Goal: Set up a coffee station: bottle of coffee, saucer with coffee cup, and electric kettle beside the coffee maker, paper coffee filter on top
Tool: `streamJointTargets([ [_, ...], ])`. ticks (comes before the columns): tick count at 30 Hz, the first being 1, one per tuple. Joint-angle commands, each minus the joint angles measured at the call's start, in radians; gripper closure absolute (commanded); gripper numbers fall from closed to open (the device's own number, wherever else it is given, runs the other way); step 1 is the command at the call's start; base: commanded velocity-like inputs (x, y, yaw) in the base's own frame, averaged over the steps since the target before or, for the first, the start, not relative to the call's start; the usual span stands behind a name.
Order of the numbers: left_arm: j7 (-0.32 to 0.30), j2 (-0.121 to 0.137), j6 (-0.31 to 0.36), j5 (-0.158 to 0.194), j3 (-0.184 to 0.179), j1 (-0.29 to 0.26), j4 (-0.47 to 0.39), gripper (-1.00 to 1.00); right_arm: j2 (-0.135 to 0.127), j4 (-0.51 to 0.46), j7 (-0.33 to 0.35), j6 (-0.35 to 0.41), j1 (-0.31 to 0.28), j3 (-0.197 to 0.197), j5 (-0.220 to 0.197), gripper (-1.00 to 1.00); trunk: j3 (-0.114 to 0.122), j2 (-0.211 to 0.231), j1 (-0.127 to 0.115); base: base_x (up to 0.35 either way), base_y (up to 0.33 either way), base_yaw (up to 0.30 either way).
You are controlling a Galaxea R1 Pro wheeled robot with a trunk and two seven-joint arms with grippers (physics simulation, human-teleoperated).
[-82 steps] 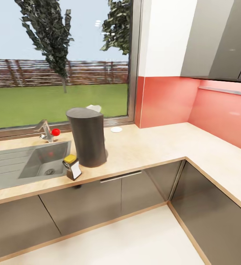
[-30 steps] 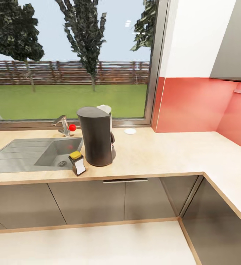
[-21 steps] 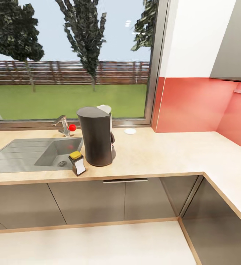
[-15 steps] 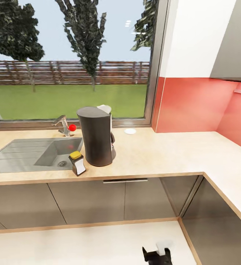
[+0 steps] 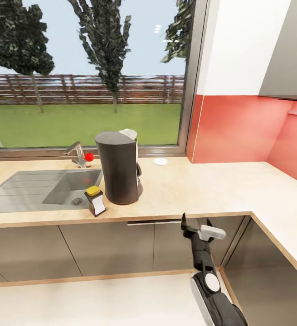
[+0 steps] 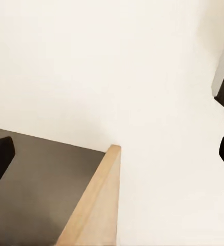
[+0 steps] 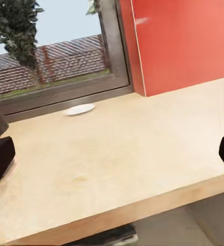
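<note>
Right end effector open and empty.

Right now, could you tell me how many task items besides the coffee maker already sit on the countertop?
2: the bottle of coffee left of the coffee maker, and the saucer behind it by the window. Others may be hidden.

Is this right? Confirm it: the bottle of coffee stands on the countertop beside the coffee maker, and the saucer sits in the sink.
Wrong on the saucer. In the head view the saucer lies on the kitchen countertop near the window, behind the coffee maker, not in the sink. The bottle of coffee does stand on the countertop beside the coffee maker.
</note>
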Motion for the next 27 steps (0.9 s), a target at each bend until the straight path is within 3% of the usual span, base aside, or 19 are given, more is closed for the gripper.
streamJointTargets([
  [1, 0.003, 0.006, -0.006, 0.006, 0.006, 0.007, 0.005, -1.00, 0.000, -0.009, -0.003, -0.004, -0.017, 0.003, -0.010, -1.00, -0.002, -0.002, 0.001, 0.000, 0.000, 0.000],
  [4, 0.007, 0.014, -0.014, 0.007, 0.006, 0.020, 0.011, -1.00, 0.002, -0.021, -0.002, 0.043, -0.061, 0.003, -0.010, -1.00, -0.002, -0.002, 0.001, 0.000, 0.000, 0.000],
  [7, 0.007, 0.015, -0.026, 0.006, 0.006, 0.025, 0.012, -1.00, 0.003, -0.029, -0.002, 0.198, -0.128, 0.003, -0.010, -1.00, -0.002, -0.002, 0.001, 0.000, 0.000, 0.000],
  [8, 0.005, 0.015, -0.040, 0.007, 0.007, 0.026, 0.011, -1.00, 0.003, -0.029, -0.002, 0.276, -0.175, 0.003, -0.010, -1.00, -0.002, -0.002, 0.001, 0.000, 0.000, 0.000],
  [10, 0.001, 0.015, -0.067, 0.010, 0.008, 0.026, 0.009, -1.00, 0.004, -0.020, -0.002, 0.364, -0.254, 0.003, -0.009, -1.00, -0.002, -0.002, 0.001, 0.000, 0.000, 0.000],
  [12, -0.004, 0.015, -0.095, 0.010, 0.009, 0.027, 0.006, -1.00, 0.006, 0.009, -0.002, 0.444, -0.345, 0.003, -0.009, -1.00, -0.002, -0.002, 0.001, 0.000, 0.000, 0.000],
  [14, -0.031, 0.017, -0.138, 0.016, 0.014, 0.027, 0.002, -1.00, 0.032, 0.102, 0.000, 0.580, -0.489, 0.004, -0.008, -1.00, -0.002, -0.002, 0.001, 0.000, 0.000, 0.000],
  [15, -0.085, 0.017, -0.210, 0.019, 0.019, 0.027, 0.001, -1.00, 0.054, 0.230, 0.001, 0.679, -0.623, 0.005, -0.008, -1.00, -0.002, -0.002, 0.001, 0.000, 0.000, 0.000],
  [19, -0.147, 0.012, -0.253, 0.020, 0.020, 0.027, 0.000, -1.00, 0.063, 0.386, 0.001, 0.719, -0.769, 0.004, -0.008, -1.00, -0.002, -0.002, 0.001, 0.000, 0.000, 0.000],
  [20, -0.161, 0.011, -0.260, 0.020, 0.021, 0.027, 0.000, -1.00, 0.068, 0.456, 0.001, 0.724, -0.830, 0.005, -0.008, -1.00, -0.002, -0.002, 0.001, 0.000, 0.000, 0.000],
  [24, -0.173, 0.008, -0.265, 0.020, 0.024, 0.027, 0.000, -1.00, 0.068, 0.643, -0.001, 0.728, -0.994, 0.004, -0.008, -1.00, -0.002, -0.002, 0.001, 0.000, 0.000, 0.000],
  [27, -0.175, 0.008, -0.266, 0.021, 0.025, 0.027, 0.000, -1.00, 0.068, 0.711, -0.001, 0.729, -1.063, 0.003, -0.008, -1.00, -0.002, -0.002, 0.001, 0.002, 0.000, 0.000],
])
